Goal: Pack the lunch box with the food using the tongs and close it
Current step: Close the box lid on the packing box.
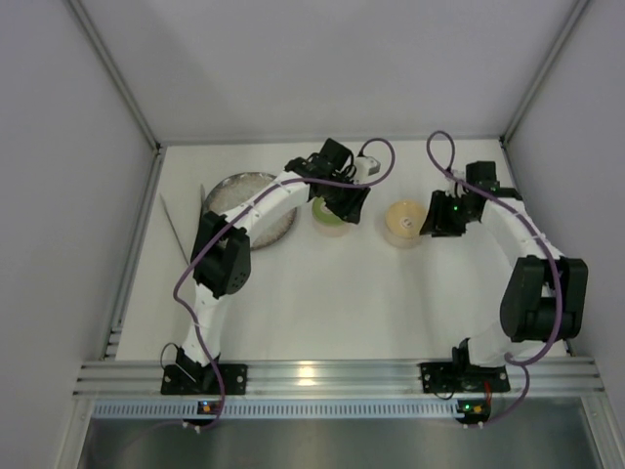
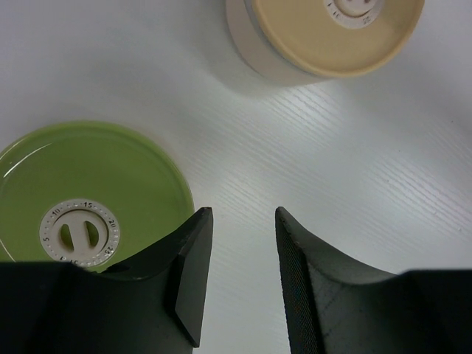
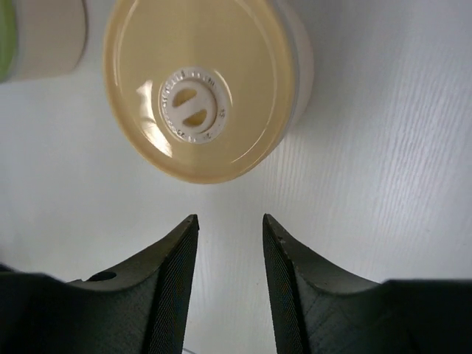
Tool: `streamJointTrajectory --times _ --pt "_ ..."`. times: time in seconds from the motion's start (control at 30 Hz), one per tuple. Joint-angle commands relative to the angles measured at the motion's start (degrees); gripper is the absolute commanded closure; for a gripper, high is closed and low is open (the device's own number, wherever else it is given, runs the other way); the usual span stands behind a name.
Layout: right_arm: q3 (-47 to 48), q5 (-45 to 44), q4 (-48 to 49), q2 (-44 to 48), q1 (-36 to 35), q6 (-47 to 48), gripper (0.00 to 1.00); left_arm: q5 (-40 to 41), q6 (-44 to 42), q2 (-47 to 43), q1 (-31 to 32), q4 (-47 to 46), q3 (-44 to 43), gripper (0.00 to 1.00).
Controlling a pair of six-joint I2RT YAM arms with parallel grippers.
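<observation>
Green lid (image 2: 110,169) dial (image 2: 80,234) ringed with numerals 5, 10, 15, 20.

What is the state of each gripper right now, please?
Left gripper: open, holding nothing, beside the green lid.
Right gripper: open, holding nothing, just short of the tan lid.

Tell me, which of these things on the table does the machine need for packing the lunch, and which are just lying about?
For the job:
- green-lidded tin, lid on
- tan-lidded tin, lid on
- silver tongs, lying untouched near the left wall

Just lying about:
- speckled grey plate
</observation>
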State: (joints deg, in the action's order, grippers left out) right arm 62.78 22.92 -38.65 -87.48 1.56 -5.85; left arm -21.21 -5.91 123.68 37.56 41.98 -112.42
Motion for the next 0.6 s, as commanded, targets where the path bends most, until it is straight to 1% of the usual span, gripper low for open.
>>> streamJointTrajectory --times 0.0,0.07,0.1,0.2,0.23,0.27,0.3,0.33,0.37,0.4,0.47,0.57 --pt "13.8 -2.9 -3.2 -3.0 -0.6 1.1 0.60 -0.9 -0.6 -2.6 -0.1 -2.1 -2.9 0.55" --pt "19.4 -2.5 -5.5 -6.4 -0.6 1.7 0.60 -0.1 -0.6 -2.7 -0.2 -1.9 -3.9 0.55" --pt "20.1 -2.0 -5.5 -6.6 -0.6 2.2 0.60 -0.3 -0.3 -3.0 -0.3 -1.8 -3.9 0.55" --pt "17.6 -1.8 -1.7 -3.9 -1.1 5.2 0.60 -0.8 0.5 -4.3 -1.1 -1.1 -3.1 0.55" --pt "16.8 -3.0 -0.4 -3.1 -2.0 5.3 0.60 -0.8 0.9 -4.7 -1.8 -1.0 -2.8 0.55" --pt "16.0 -4.2 0.8 -1.9 -4.9 5.3 0.59 -1.0 1.9 -5.1 -2.3 -0.9 -2.6 0.55" --pt "16.1 -5.4 2.3 -1.6 -6.3 7.7 0.59 -1.2 2.4 -5.5 -3.0 -0.9 -2.5 0.55" --pt "16.2 -8.6 2.9 -1.4 -7.5 8.2 0.59 -1.3 2.8 -6.5 -4.4 -1.0 -2.5 0.55" --pt "16.8 -10.2 4.0 -1.3 -10.5 9.3 0.59 -1.1 3.2 -7.7 -5.0 -1.2 -2.9 0.55" --pt "17.0 -11.7 4.6 -1.3 -11.8 9.6 0.58 -1.0 3.3 -7.7 -5.7 -0.8 -3.2 0.55" --pt "17.1 -14.5 5.8 -1.7 -14.2 9.6 0.58 -0.9 3.2 -8.9 -8.2 1.1 -4.9 0.55" --pt "16.6 -17.3 7.2 -3.5 -15.7 8.1 0.58 -0.6 2.7 -10.6 -11.7 2.1 -4.5 0.54"
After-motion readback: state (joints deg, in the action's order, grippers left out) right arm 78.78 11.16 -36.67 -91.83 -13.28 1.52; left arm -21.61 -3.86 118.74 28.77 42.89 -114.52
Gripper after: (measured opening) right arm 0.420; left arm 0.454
